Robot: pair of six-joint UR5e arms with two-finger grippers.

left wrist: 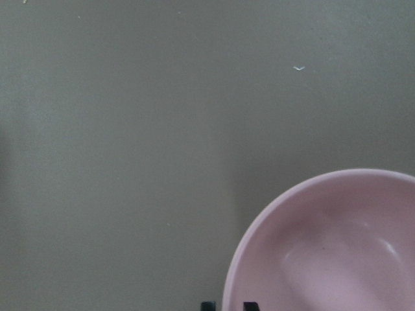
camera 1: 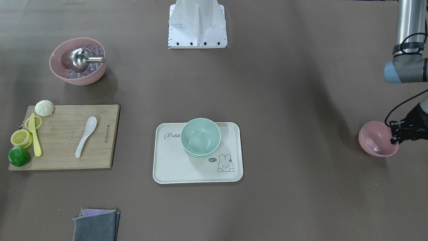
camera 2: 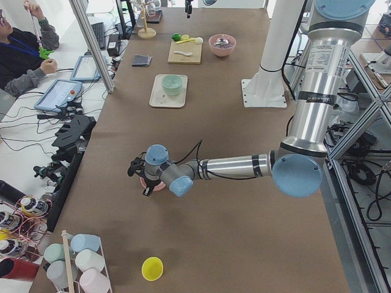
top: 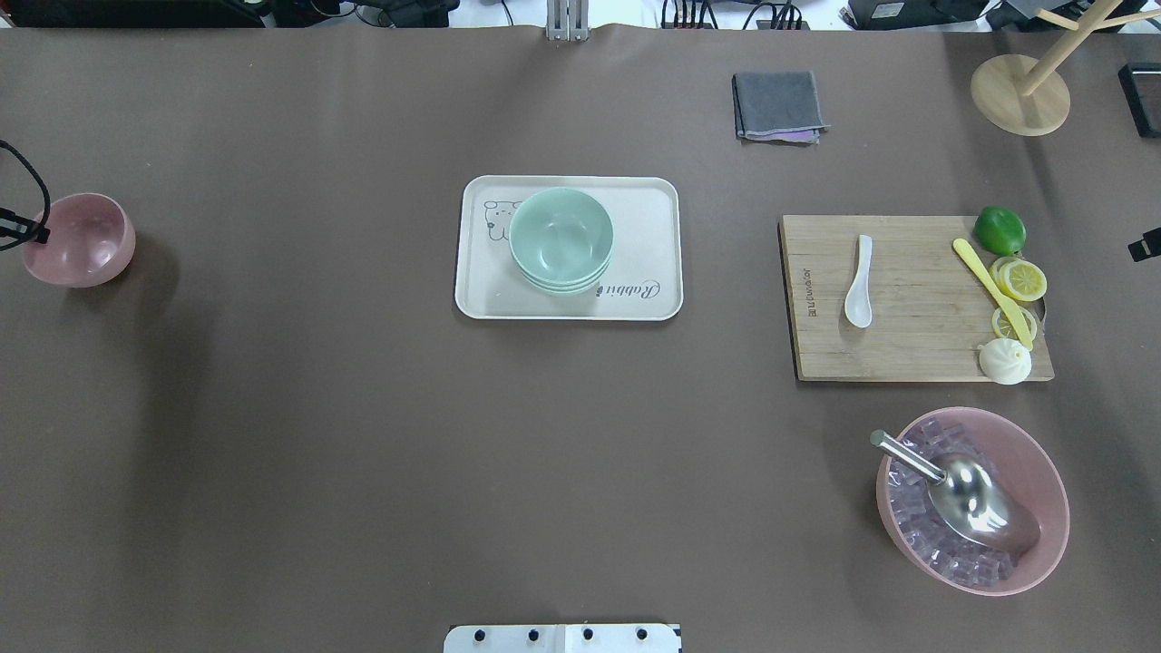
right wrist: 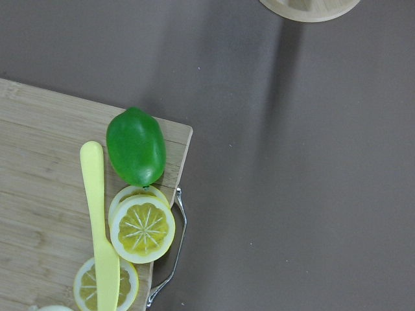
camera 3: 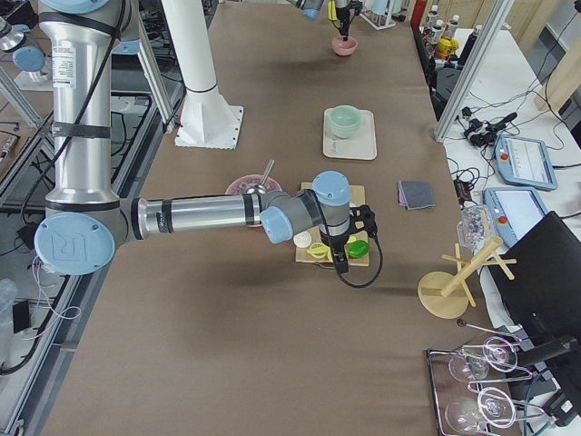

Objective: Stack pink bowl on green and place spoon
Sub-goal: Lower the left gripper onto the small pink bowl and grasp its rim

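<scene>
A small pink bowl (camera 1: 376,139) sits at the table's far left end, also seen in the overhead view (top: 80,238) and the left wrist view (left wrist: 331,246). My left gripper (camera 1: 397,135) is closing on its rim, one finger inside and one outside. Stacked green bowls (top: 560,238) stand on a cream tray (top: 648,209) mid-table. A white spoon (top: 859,281) lies on the wooden cutting board (top: 916,340). My right gripper (top: 1145,245) hovers past the board's lime end; its fingers are open.
On the board lie a lime (right wrist: 135,146), lemon slices (right wrist: 141,228), a yellow knife (right wrist: 100,220) and a bun (top: 1004,361). A larger pink bowl (top: 1052,508) holds ice cubes and a metal scoop. A grey cloth (top: 778,104) and wooden stand (top: 1020,91) sit far.
</scene>
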